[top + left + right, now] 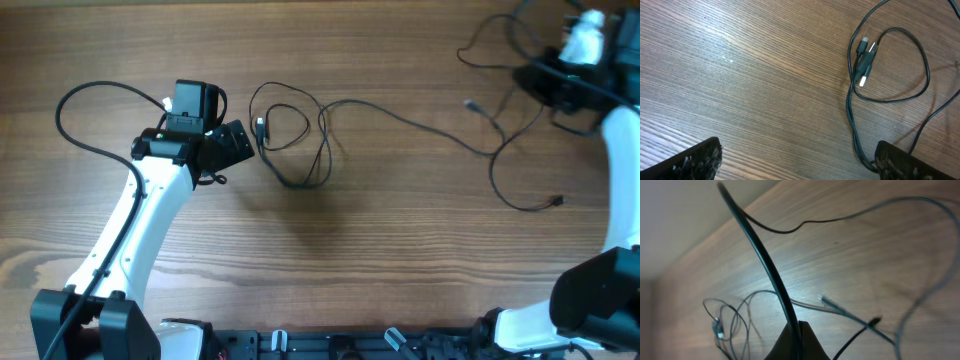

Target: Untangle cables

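Note:
Several thin black cables lie on the wooden table point(400, 260). A loose coil of cables point(296, 140) with small plugs point(864, 59) lies just ahead of my left gripper point(238, 152). That gripper point(800, 166) is open and holds nothing, and its right finger point(910, 162) is next to a strand point(854, 125) of the coil. One cable point(420, 125) trails from the coil toward the far right. There my right gripper point(540, 80) is raised and shut point(799, 342) on a cable point(765, 260) that rises between its fingers. Loose plug ends point(824, 299) lie below.
The left arm's thicker black cord point(80, 110) loops at the left. A further thin strand with a plug end point(556, 202) curves near the right arm point(620, 180). The table's far edge point(715, 230) shows in the right wrist view. The arm bases point(330, 345) sit along the front edge.

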